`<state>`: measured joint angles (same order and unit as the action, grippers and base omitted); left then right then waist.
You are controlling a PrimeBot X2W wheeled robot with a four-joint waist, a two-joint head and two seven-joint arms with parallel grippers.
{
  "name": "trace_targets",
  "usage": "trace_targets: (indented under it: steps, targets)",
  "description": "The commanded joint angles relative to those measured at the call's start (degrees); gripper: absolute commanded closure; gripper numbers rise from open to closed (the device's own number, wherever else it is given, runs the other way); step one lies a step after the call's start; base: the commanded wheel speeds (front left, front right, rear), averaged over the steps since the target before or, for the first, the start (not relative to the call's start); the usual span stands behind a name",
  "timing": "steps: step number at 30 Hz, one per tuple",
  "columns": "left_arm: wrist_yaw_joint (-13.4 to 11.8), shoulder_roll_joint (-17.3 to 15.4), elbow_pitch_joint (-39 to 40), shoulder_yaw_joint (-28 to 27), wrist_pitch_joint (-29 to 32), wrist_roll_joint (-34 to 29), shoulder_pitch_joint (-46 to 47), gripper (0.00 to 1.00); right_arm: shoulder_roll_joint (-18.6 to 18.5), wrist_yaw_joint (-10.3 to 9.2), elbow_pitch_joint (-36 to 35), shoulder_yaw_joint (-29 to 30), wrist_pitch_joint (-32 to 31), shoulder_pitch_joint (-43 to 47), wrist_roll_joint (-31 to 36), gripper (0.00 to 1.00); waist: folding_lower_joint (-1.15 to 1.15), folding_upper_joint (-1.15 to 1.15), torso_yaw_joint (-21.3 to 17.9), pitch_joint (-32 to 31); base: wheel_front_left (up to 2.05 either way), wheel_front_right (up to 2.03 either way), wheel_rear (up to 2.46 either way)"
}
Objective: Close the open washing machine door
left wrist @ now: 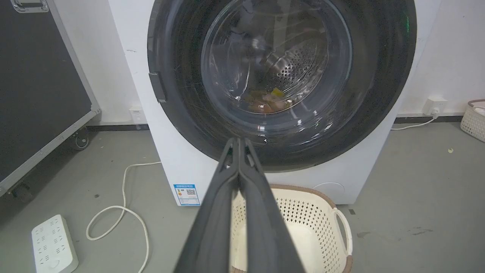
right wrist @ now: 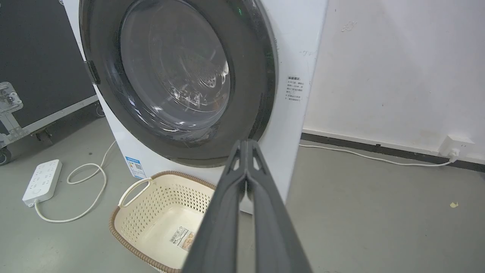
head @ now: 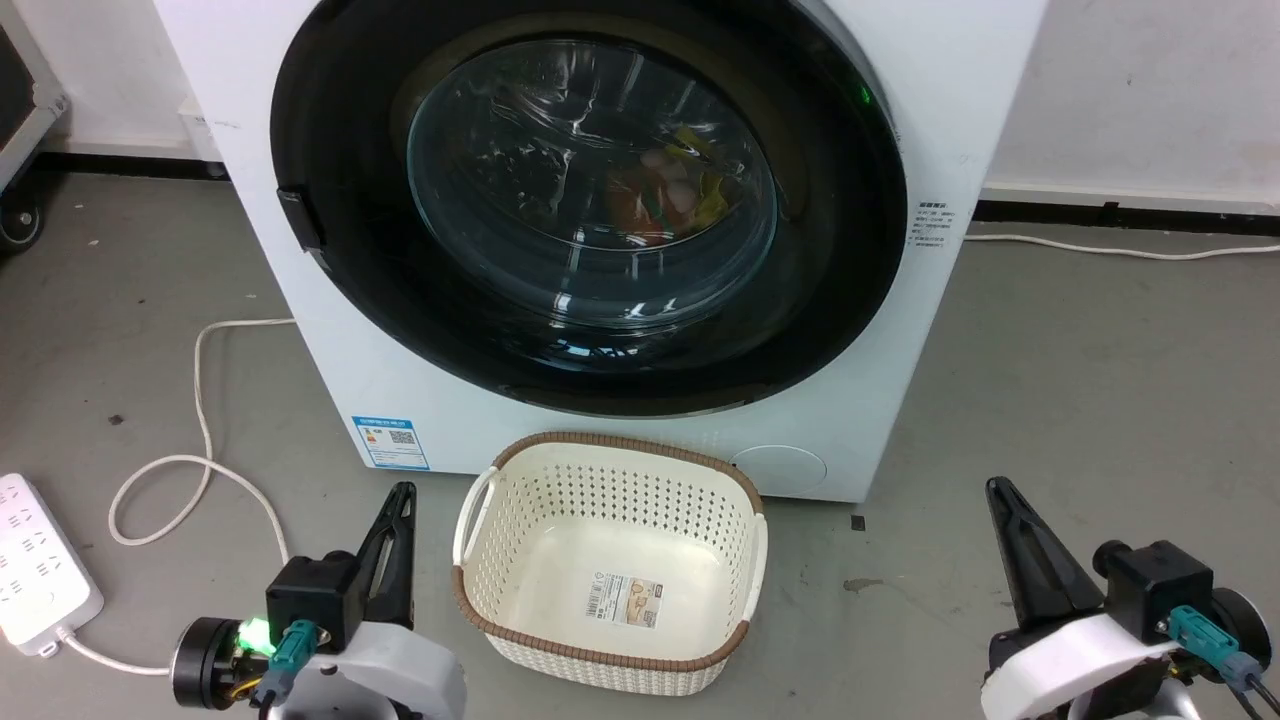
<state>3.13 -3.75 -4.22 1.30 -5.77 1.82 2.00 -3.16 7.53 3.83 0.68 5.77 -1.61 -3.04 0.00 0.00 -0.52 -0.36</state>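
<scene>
The white washing machine faces me, and its round washing machine door with the glossy black rim lies flat against the front, glass bowl over the drum. Coloured laundry shows through the glass. The door also appears in the left wrist view, and the door in the right wrist view. My left gripper is shut with nothing in it, low at the left, apart from the machine. My right gripper is shut with nothing in it, low at the right. Fingertips meet in each wrist view: left gripper, right gripper.
A cream perforated basket stands on the grey floor just before the machine, between my grippers. A white power strip and looped cable lie at the left. A black wheeled case stands left of the machine. Another cable runs along the right wall.
</scene>
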Motion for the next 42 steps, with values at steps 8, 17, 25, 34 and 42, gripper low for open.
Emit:
trace_targets:
  steps: [8, 17, 25, 34, 42]
  targets:
    - [-0.9, 0.4, 1.1, -0.3, 1.1, -0.6, -1.1, 1.00, 0.2, -0.03, -1.1, -0.2, -1.1, 1.1, 0.9, 1.00, 0.00, 0.00, 0.1, 0.1, 0.00, 0.00, 0.00]
    - [-1.4, 0.5, 1.8, -0.5, 2.2, -0.9, -1.3, 1.00, 0.2, -0.03, -1.7, -0.3, -2.2, 1.2, 1.4, 1.00, 0.00, 0.00, 0.2, 0.1, 0.00, 0.00, 0.00]
    - [-1.8, 0.6, 2.4, -0.7, 3.1, -1.2, -1.5, 1.00, 0.2, -0.04, -2.2, -0.4, -3.1, 1.3, 1.8, 1.00, 0.00, 0.00, 0.3, 0.2, 0.00, 0.00, 0.00]
    - [-2.3, 0.7, 3.1, -1.0, 4.2, -1.4, -1.7, 1.00, 0.3, -0.04, -2.9, -0.5, -4.2, 1.4, 2.3, 1.00, 0.00, 0.00, 0.4, 0.3, 0.00, 0.00, 0.00]
    - [-2.8, 0.8, 3.8, -1.2, 5.1, -1.7, -1.9, 1.00, 0.3, -0.04, -3.4, -0.6, -5.1, 1.5, 2.7, 1.00, 0.00, 0.00, 0.5, 0.3, 0.00, 0.00, 0.00]
